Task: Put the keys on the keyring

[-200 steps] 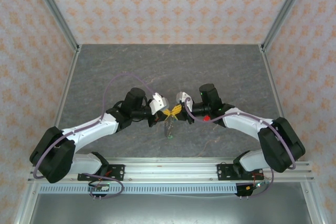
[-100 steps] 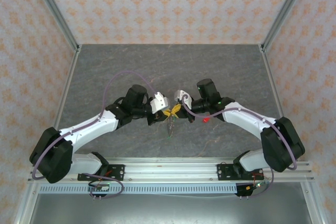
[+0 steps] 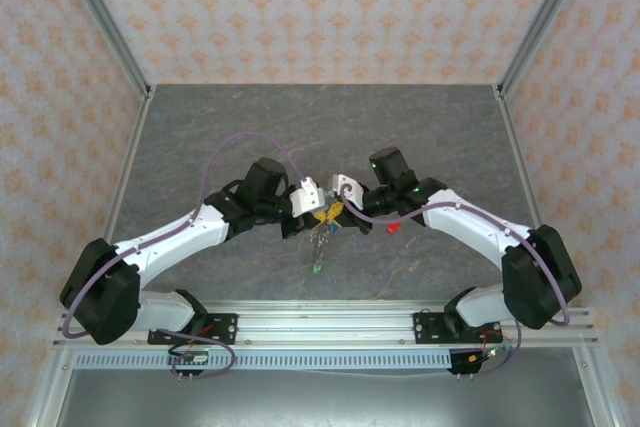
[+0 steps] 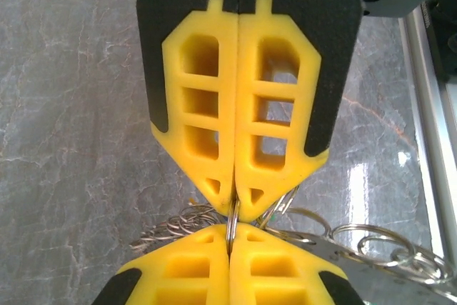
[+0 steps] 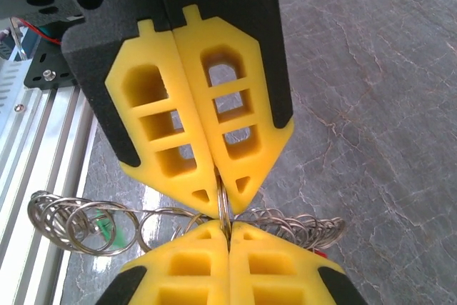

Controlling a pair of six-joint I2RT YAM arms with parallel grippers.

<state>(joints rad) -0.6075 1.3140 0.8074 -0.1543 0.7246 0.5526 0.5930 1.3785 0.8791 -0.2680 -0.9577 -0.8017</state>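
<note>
1. Left wrist view: the left gripper (image 4: 235, 202) has its yellow fingers (image 4: 200, 112) pressed flat together with no gap, and their tips nip a thin metal loop of the keyring (image 4: 178, 226).
2. Straight opposite, tip to tip with it, the right gripper (image 4: 230, 231) is closed just as tightly. It grips the same thin loop from the other side, so the wire stands upright between the two pairs of tips.
3. From that pinch the keyring spreads to both sides as a run of linked metal rings. In the left wrist view there is a tangled bunch on one side and larger single rings on the other.
4. In the right wrist view a green key (image 5: 106, 228) shows through the cluster of rings at the far end of the run, on the side of the aluminium rail (image 5: 39, 148).
5. From above, the two grippers meet over the middle of the grey stone-patterned table (image 3: 230, 127). The rings trail from them toward the near edge, with the green key at the lower end. Whether it touches the table I cannot tell.
6. A red key (image 3: 392, 227) lies apart from the keyring, just beside the right arm's wrist.
</note>
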